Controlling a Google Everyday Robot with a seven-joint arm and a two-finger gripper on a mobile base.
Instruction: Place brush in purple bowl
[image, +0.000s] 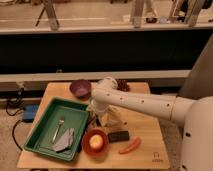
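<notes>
The purple bowl (80, 89) stands at the back of the wooden table (150, 150), left of centre, with nothing showing in it. A small black block-shaped thing (118, 136), maybe the brush, lies on the table right of the orange-red bowl (95, 142). My white arm reaches in from the right and bends down just right of the purple bowl. My gripper (100, 118) hangs low over the table between the green tray (75, 111) and a pale object (114, 118), a short way behind the black thing.
The green tray holds a fork (57, 129) and a grey cloth (64, 141). The orange-red bowl holds a yellow thing. An orange-red long item (130, 145) lies front right. Dark grapes (123, 85) sit at the back. A blue box (30, 113) with cables sits left of the table.
</notes>
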